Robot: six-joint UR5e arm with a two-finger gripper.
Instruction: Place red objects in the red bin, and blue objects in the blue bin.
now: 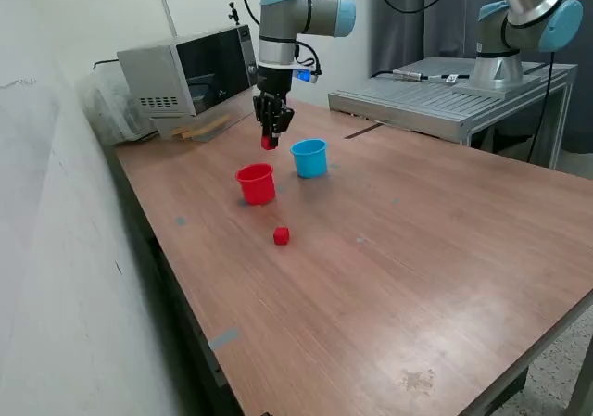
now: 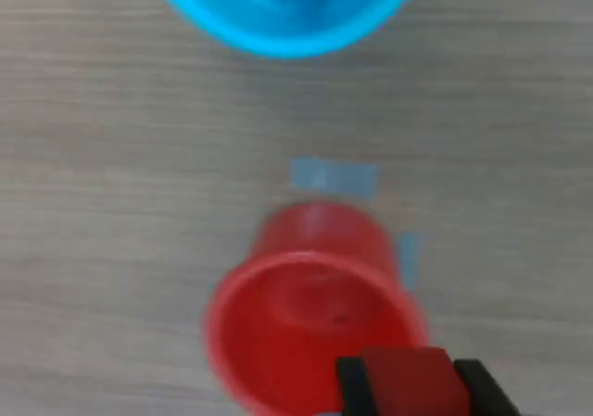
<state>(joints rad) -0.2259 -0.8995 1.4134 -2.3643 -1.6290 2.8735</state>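
My gripper (image 1: pixel 270 139) is shut on a small red cube (image 1: pixel 269 143) and holds it in the air above and just behind the red cup (image 1: pixel 257 183). In the wrist view the cube (image 2: pixel 412 384) sits between the two black fingers (image 2: pixel 351 385), over the edge of the red cup's open mouth (image 2: pixel 296 333). The cup's inside looks empty. The light blue cup (image 1: pixel 309 157) stands to the exterior view's right of the red cup; in the wrist view (image 2: pixel 287 13) something dark blue shows inside it. A second red cube (image 1: pixel 282 236) lies on the table in front of the red cup.
A microwave (image 1: pixel 190 69) stands at the table's back left with wooden sticks (image 1: pixel 204 127) in front of it. A second arm (image 1: pixel 519 22) and a metal bench (image 1: pixel 445 96) are at the back right. Blue tape marks (image 2: pixel 334 177) lie on the wooden table.
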